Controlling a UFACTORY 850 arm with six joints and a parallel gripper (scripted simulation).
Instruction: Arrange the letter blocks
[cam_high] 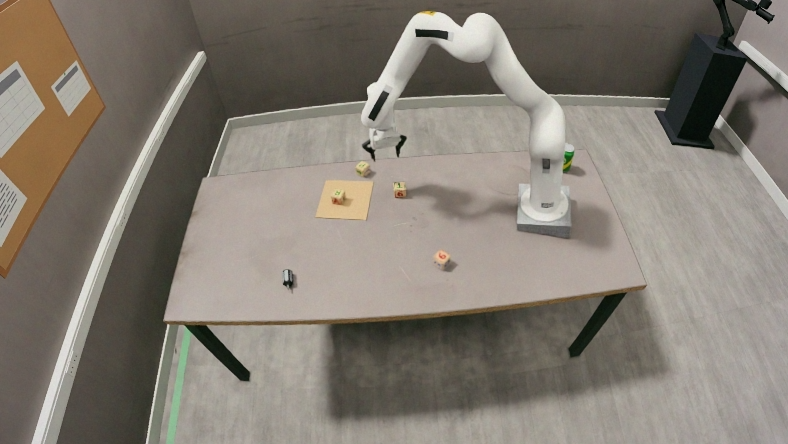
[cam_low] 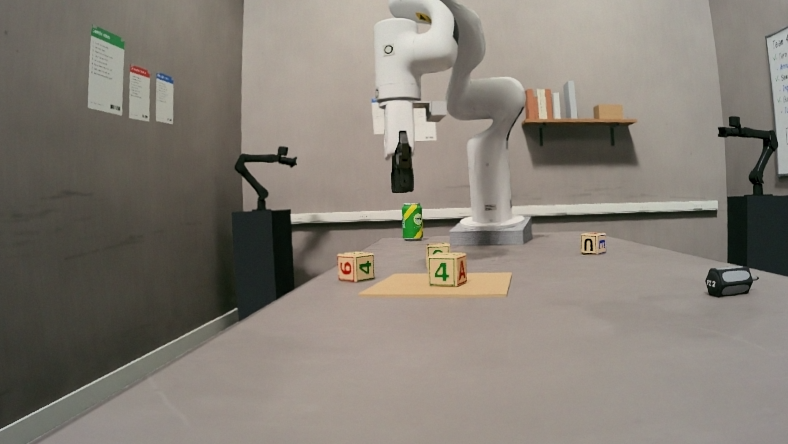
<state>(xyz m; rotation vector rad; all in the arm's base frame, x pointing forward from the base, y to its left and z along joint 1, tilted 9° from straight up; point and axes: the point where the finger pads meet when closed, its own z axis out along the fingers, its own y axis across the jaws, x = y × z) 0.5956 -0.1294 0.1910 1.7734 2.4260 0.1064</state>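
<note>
A tan mat (cam_high: 347,199) lies on the table, also in the exterior view (cam_low: 436,284). One block (cam_high: 337,196) sits on the mat; its sides show a green 4 and a red A (cam_low: 447,269). A second block (cam_high: 362,168) (cam_low: 355,266) lies off the mat by the table's far edge, showing 6 and 4 on its sides. A third block (cam_high: 399,189) stands between the mat and the robot base, partly hidden behind the mat block (cam_low: 437,249). A fourth block (cam_high: 441,258) (cam_low: 592,243) lies far off toward the front, showing a U-like mark on one side. My gripper (cam_high: 384,149) (cam_low: 401,176) hangs open and empty high above the table.
A green can (cam_high: 567,157) stands behind the robot base (cam_high: 544,212). A small black device (cam_high: 287,277) (cam_low: 728,281) lies near the table's front left. Black camera stands are beside the table.
</note>
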